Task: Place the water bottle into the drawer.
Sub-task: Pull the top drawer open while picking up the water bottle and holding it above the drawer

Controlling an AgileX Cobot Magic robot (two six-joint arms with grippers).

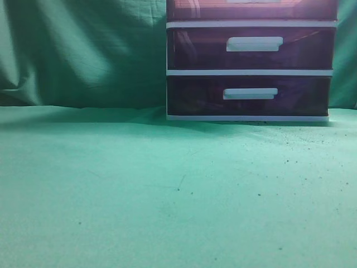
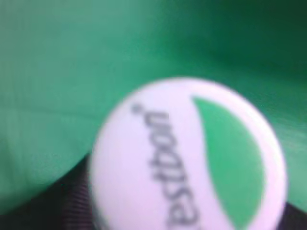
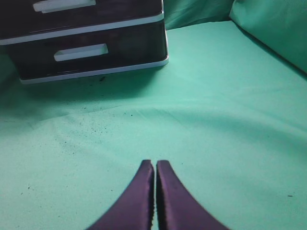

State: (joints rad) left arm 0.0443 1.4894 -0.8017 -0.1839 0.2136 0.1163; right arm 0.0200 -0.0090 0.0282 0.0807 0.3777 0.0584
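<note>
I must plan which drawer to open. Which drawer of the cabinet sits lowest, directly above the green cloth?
The bottom drawer, with the shorter white handle. Its base rests nearly on the cloth, while the middle drawer and top drawer stack above it. All look closed.

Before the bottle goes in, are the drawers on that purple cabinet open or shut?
Shut. In the exterior view the middle drawer and bottom drawer sit flush with the white frame; the top one is cropped.

My right gripper (image 3: 154,165) at bottom centre, jaws pressed together; drawer unit (image 3: 86,40) upper left, green cloth (image 3: 216,110) between.
</note>
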